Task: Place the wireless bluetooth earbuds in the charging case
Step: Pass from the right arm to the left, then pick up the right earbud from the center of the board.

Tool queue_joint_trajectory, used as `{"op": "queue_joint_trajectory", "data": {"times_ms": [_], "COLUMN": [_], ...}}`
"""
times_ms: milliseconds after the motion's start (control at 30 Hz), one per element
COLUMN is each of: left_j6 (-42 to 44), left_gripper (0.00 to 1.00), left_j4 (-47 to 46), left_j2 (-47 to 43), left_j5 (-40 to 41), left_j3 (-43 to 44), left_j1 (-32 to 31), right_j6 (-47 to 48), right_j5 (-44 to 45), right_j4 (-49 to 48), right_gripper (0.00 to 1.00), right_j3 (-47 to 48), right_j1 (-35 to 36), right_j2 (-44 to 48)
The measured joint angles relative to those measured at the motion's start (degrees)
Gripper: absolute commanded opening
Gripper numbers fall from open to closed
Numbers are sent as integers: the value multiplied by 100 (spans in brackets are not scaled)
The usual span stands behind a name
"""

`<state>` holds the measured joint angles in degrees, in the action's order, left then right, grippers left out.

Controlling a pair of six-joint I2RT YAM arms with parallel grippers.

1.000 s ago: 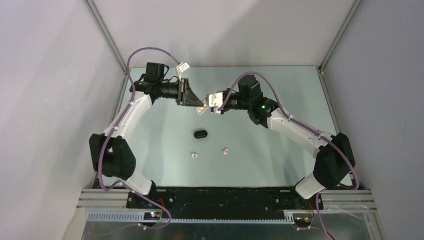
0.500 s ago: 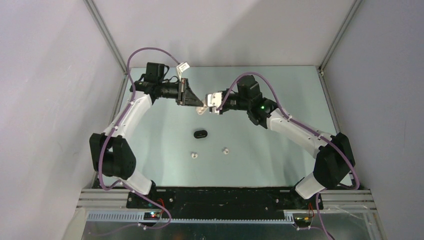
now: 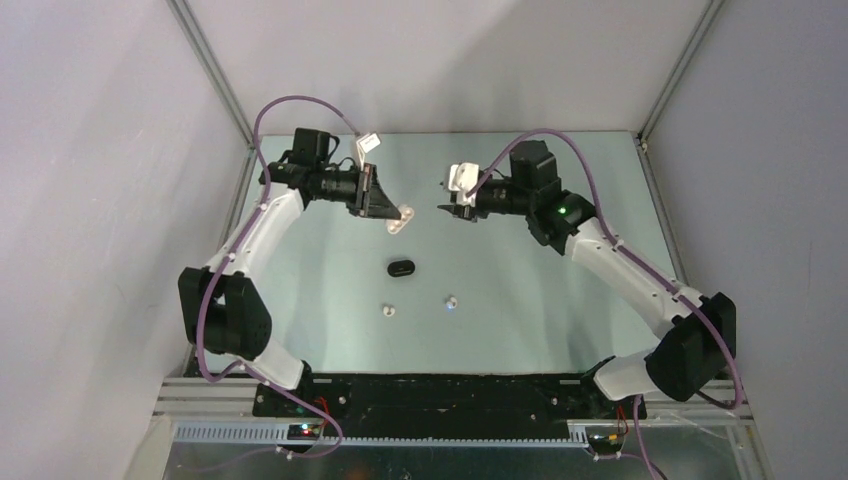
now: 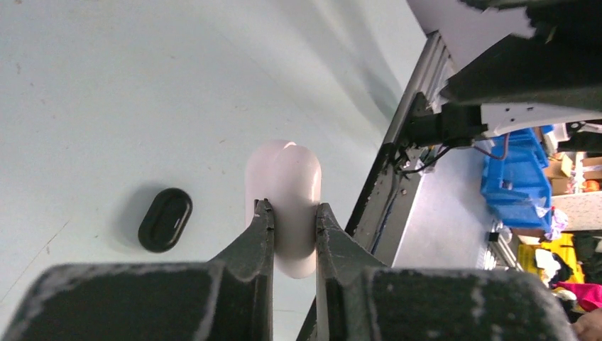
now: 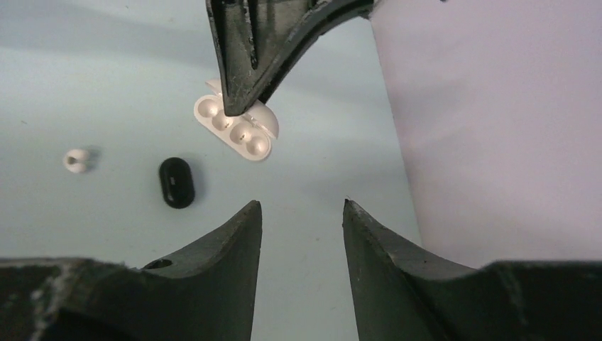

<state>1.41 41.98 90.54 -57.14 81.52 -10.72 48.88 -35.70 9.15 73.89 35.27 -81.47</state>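
The job looks only just begun. The white case (image 3: 400,221) is held above the table (image 3: 520,290), pinched tight between the jaws of the left gripper (image 3: 391,211). From the right wrist the case is seen to be open, and its round cups look empty.

Two white earbuds lie on the table. One (image 3: 389,310) is at 6 o'clock from the black case (image 3: 401,267), and the other (image 3: 451,301) is at 4 o'clock from it. Neither is touched, and no other buds can be seen. So every bud has yet to be picked up and put in.

The left arm (image 3: 260,225) is stretched far over the table, and its tip is pointed toward 4 o'clock. The right arm (image 3: 620,265) is bent and pointed toward 9 o'clock. The right gripper (image 3: 450,204) is at 3 o'clock from the white case and apart from it. Its jaws are partly open and nothing is held in them.
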Motion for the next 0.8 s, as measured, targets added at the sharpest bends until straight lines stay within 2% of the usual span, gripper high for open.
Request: {"op": "queue_joint_trajectory", "data": {"times_ms": [167,267,400,567,800], "left_j6": [219,286,345,369,463], "left_gripper": [0,0,0,0,0], "left_j4": [199,275,361,411,448], "left_j2": [-111,-284,-509,-743,-804], "left_j5": [173,238,319,481,695], "left_j3": [-133,-330,-568,-807,-933], "left_j1": [26,63,140,299,931], "right_j6": [-656,-734,-658,-485,-380], "right_j5": [-317,-555,-704,-708,-608], "right_j4": [638,1211,1821,2100,1635], "right_gripper": [37,25,18,17,19], "right_j3": [4,4,-133,-407,-409], "right_j1": [-267,-358,-321,33,638], "right_j2": [35,-212,-601,-798,-1257]}}
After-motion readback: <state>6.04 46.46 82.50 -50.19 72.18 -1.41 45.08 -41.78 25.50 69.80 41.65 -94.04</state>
